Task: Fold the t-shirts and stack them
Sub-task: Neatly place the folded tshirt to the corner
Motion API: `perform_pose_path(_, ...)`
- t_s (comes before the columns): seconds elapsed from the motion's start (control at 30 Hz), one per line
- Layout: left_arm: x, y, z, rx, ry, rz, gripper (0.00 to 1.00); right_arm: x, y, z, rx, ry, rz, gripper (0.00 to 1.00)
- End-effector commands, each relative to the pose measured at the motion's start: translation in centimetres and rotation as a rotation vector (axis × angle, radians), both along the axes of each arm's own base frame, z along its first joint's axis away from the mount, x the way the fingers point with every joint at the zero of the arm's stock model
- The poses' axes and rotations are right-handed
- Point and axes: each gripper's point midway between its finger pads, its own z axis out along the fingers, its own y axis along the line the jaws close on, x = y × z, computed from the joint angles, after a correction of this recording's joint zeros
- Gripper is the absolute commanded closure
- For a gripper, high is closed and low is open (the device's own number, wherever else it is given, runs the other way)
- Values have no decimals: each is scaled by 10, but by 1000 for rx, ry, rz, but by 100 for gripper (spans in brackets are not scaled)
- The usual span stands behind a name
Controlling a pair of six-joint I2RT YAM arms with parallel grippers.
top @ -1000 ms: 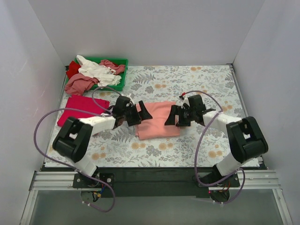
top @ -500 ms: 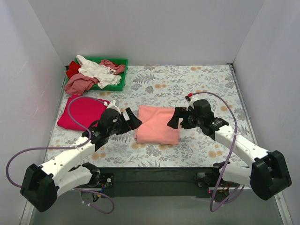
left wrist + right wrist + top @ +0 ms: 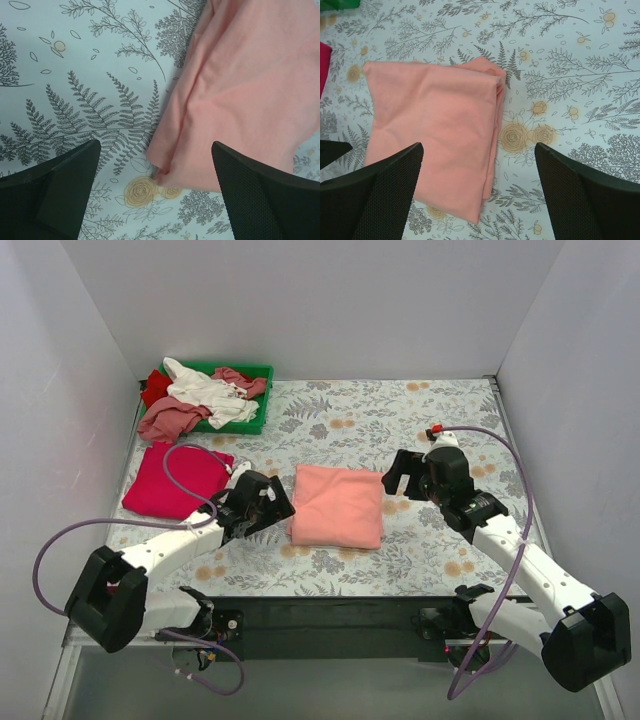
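On the floral surface (image 3: 430, 410), a folded salmon-pink t-shirt (image 3: 337, 506) lies between the two arms. Both the left pincer (image 3: 155, 144) and the right pincer (image 3: 479, 145) gape wide, gripping nothing, one near each side edge of the shirt. A folded magenta-red t-shirt (image 3: 175, 480) lies flat to the left. White, dusty-rose and red tees (image 3: 205, 395) heap in the green tray (image 3: 255, 370) at the far left corner.

It looked like a robotics lab booth: plain white panel walls (image 3: 320, 300) at 9, 12 and 3 o'clock around a floral-printed tabletop (image 3: 400, 410), black metal mounting rail (image 3: 330, 615) at 6.
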Motion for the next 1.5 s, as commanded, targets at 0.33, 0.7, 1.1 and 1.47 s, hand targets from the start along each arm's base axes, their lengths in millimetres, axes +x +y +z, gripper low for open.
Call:
perform_pose_path(0.33, 44, -33, -2, 5, -45, -94, 21, 2, -16, -22, -68, 37, -29, 2)
perform_pose_path(0.7, 59, -51, -38, 91, 26, -166, 38, 1, -19, -21, -71, 23, -23, 2)
perform_pose_path(1.1, 49, -22, -73, 507, 70, -147, 100, 5, -37, -15, -119, -19, -77, 2)
perform_pose_path(1.47, 82, 25, 11, 779, -198, -346, 100, 8, -56, -22, -139, -7, -110, 2)
